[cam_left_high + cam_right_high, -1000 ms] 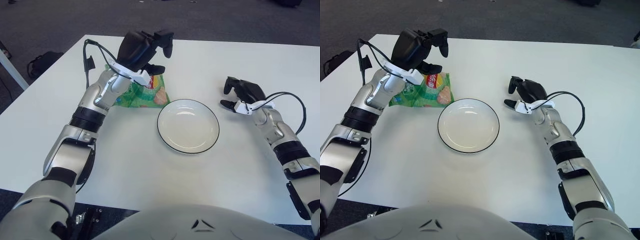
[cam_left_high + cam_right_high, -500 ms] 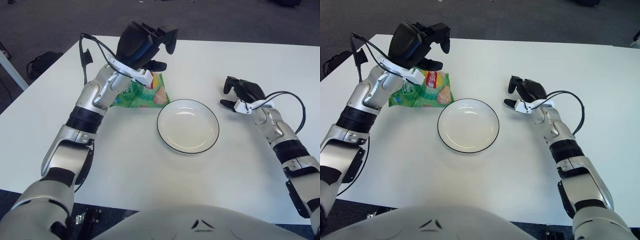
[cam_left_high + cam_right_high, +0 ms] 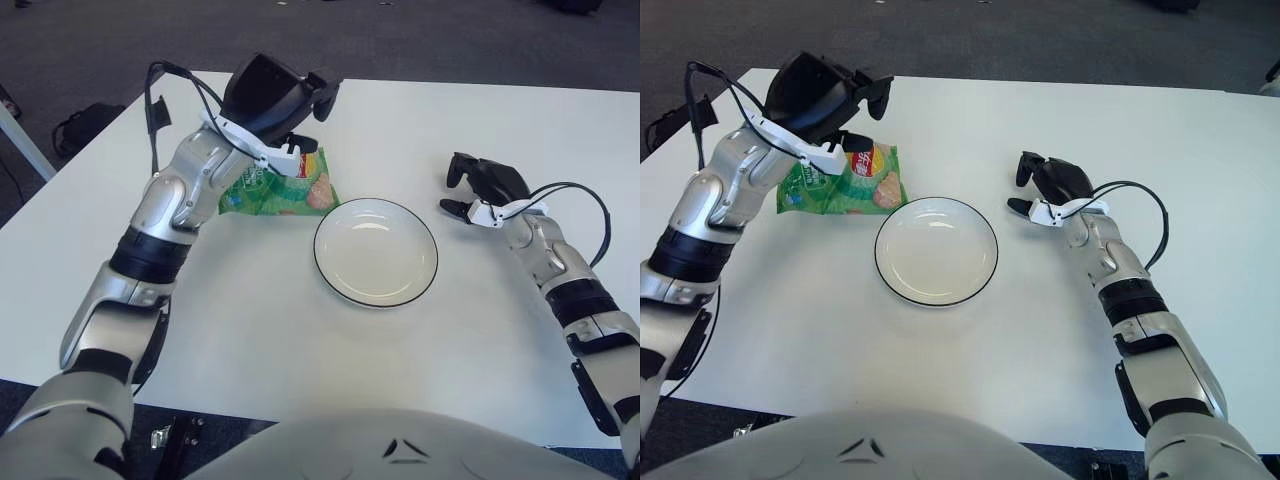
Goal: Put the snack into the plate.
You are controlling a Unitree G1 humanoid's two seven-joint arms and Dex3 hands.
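One snack (image 3: pixel 283 185), green bag w/ red-yellow print, lies flat on the table (image 3: pixel 300 330), just beside the plate (image 3: pixel 376 251) at approx. 10 o'clock from it. Bag's near corner is close to the plate rim; contact not determinable. Plate is empty; task step not yet done.

Left hand (image 3: pixel 275 95) is raised over the bag's far edge, approx. 12 o'clock of the bag. Fingers (image 3: pixel 325 92) spread and released, gripping nothing. The hand and its white wrist bracket cover the bag's upper part.

Right hand (image 3: pixel 483 183) shows approx. 3 o'clock of the plate, apart from it, idle, fingers loosely open, nothing held.

Risks, assessed:
- Flat, slick film bag: fingers may skid off or pinch only a fold, so the bag slips out on lift.
- Descent off-centre, toward far edge: bag likely pushed along the table rather than caught, poss. toward 9 o'clock, away from plate.
- Bag close to rim: a drag toward 4 o'clock could ride under or nudge the plate, shifting it.
- Soft contents: hard clench may crush them.
- Cable at left wrist hangs loose; snag poss. on a fast swing.
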